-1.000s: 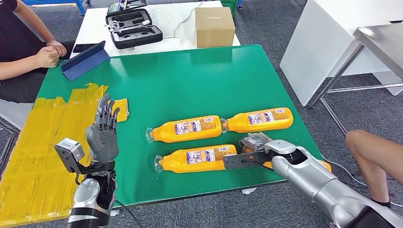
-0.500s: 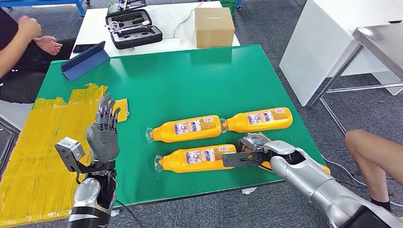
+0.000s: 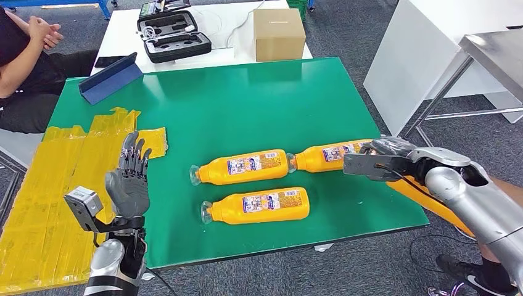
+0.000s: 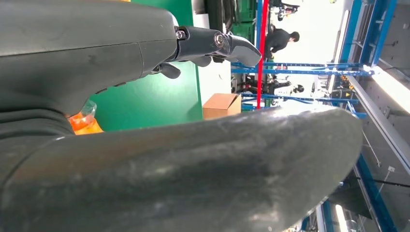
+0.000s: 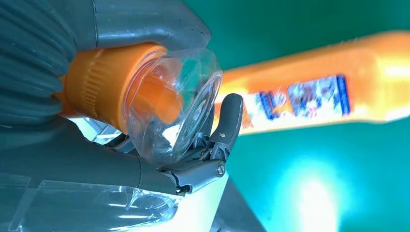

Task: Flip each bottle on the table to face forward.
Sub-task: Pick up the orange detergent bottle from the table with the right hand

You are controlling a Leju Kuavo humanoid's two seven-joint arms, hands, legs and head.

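Bottles of orange liquid lay on the green bench, and the cardboard box on the white table beyond its far edge served as the landmark. Nearest the box lay the far right bottle, on its side with its label up, almost cap to base with the far left bottle beside it. Farther from the box than those two, the near bottle lay alone, also on its side with its label up and its clear cap pointing away from the right arm. The right hand gripped a fourth bottle by its capped end, lifted clear of the bench over the edge well to the side of the box, just beside the base of the far right bottle; in the right wrist view its fingers wrapped the orange neck and clear cap. The left hand was raised upright over the bench, on the side away from the box, near the yellow tape, with its fingers spread and nothing in it. A person sat at the far corner, hands together.
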